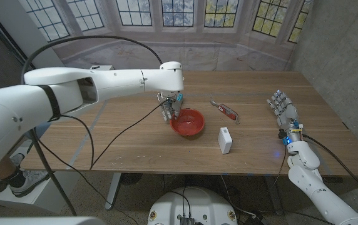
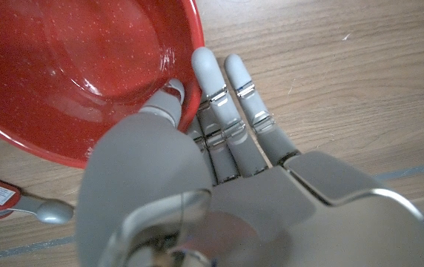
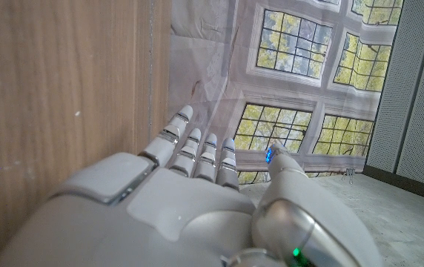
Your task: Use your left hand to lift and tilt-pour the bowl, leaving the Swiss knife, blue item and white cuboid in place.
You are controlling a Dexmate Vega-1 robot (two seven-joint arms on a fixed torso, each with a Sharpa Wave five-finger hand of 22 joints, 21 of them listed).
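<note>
Two hands in play. Left hand (image 1: 168, 111) at far-left rim of glossy red round bowl (image 1: 188, 122), mid-worktop: thumb (image 2: 166, 100) hooked inside wall, fingers (image 2: 213, 81) outside on wooden worktop (image 1: 129, 140), rim pinched between. Such grip suits lift and tilt. Bowl seated on worktop, not yet raised. Red-handled Swiss knife (image 1: 225, 110) right of bowl and slightly further back, white plastic cuboid (image 1: 225, 140) just right of it; both apart from bowl, clear of lift. Blue item: cannot identify. Right hand (image 1: 283, 109) parked near right edge, fingers spread, holding nothing.
</note>
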